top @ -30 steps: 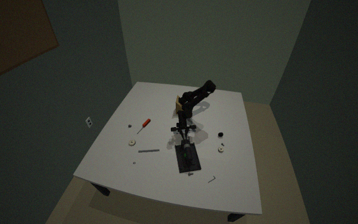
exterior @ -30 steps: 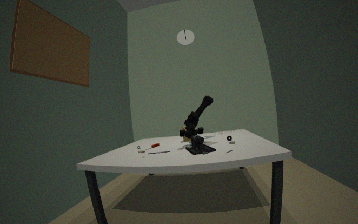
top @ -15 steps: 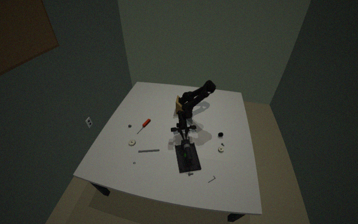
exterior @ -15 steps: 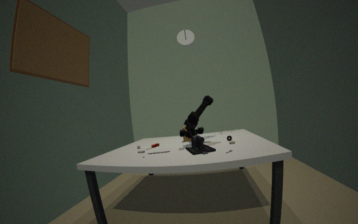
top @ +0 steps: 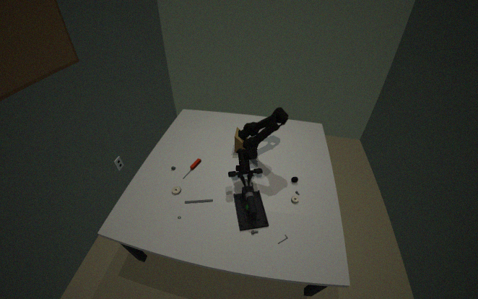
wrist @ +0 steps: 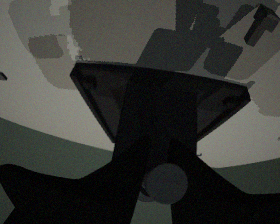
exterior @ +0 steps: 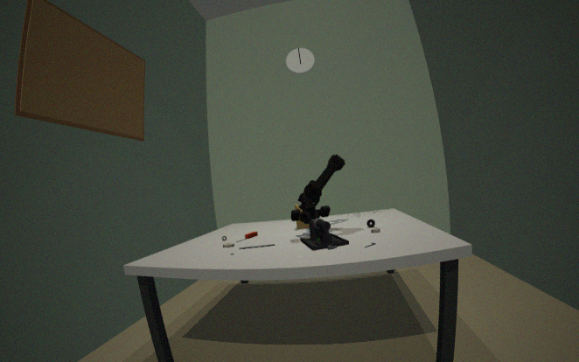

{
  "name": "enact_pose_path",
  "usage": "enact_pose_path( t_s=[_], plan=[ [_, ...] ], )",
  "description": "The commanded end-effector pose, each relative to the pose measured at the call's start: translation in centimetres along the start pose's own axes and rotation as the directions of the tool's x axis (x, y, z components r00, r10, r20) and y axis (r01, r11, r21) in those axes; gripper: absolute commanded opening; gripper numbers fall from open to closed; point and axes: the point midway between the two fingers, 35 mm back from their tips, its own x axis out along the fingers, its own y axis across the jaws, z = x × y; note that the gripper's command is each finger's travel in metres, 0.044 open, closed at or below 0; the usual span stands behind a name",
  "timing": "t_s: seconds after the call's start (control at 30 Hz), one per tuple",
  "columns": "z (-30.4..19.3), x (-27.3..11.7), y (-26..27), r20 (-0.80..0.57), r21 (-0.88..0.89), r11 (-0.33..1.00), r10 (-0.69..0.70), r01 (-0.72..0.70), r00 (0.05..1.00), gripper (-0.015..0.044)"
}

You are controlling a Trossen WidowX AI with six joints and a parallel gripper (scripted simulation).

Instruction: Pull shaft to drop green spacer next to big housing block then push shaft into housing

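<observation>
My gripper is clamped on the shaft, whose round grey end shows between my dark, blunt fingers in the wrist view. Straight beyond it stands the dark housing block on its flat, matte black base plate, set toward the near edge of the smooth white desk. The green spacer shows as a small bright speck on the plate just beyond my fingertips; whether it rides the shaft I cannot tell. A grey rod lies well apart toward the left edge, and a cream washer toward the right.
</observation>
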Motion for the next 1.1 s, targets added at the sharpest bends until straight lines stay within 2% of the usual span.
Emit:
enact_pose_path(
  t_s=[0.0,0.93,1.07],
  plan=[
    [-0.25,0.2,-0.04,-0.002,0.0,1.0,-0.002,0.002,1.0,0.0],
    [-0.83,0.76,-0.07,-0.002,0.0,1.0,-0.002,0.002,1.0,0.0],
    [-0.52,0.5,0.02,0.002,0.002,1.0,-0.001,0.001,1.0,0.0105]
  ],
)
